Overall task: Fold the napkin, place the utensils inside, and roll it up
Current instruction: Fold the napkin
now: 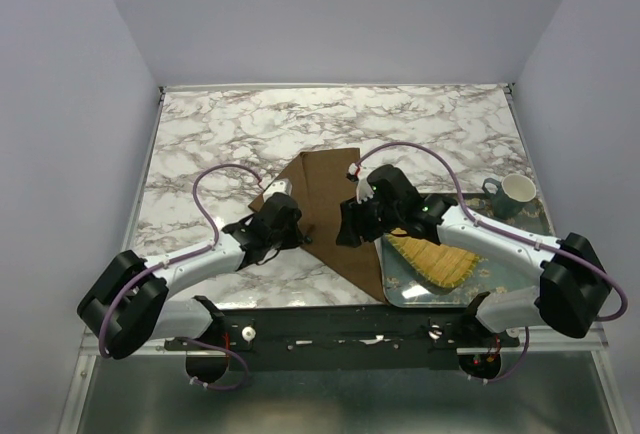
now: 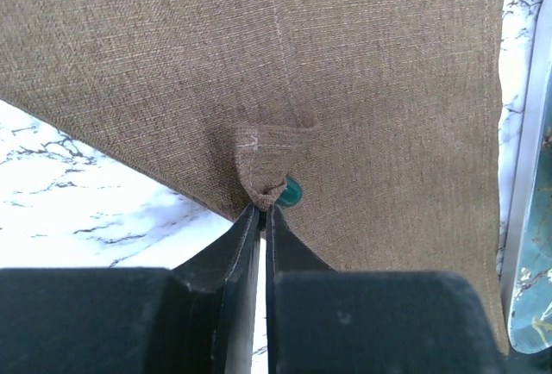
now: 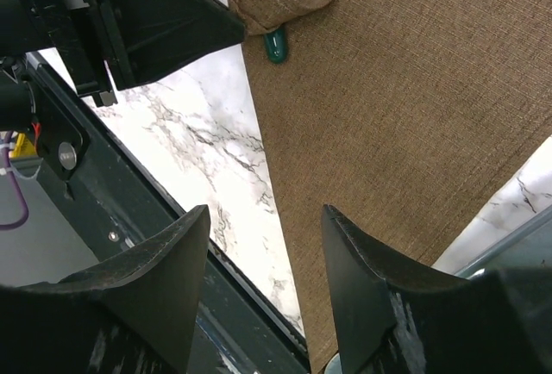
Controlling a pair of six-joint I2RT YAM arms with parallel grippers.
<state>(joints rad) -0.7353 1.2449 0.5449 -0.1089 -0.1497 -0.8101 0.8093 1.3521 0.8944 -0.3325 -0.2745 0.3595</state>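
Wrist views reveal teal handle tip poking out from beneath napkin (image 2: 259, 64).

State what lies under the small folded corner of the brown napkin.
Only a teal handle tip pokes out beneath the napkin corner; the rest of it is covered by cloth.

White marble tabletop (image 1: 300, 124) with grey veins, stretching left of and beyond a shiny rectangular tray (image 1: 497, 276). A yellow woven mat (image 1: 435, 259) lies on the tray's left half, slightly askew. A dark mug (image 1: 512, 194), pale inside, stands upright by the tray's far right corner, handle pointing left.
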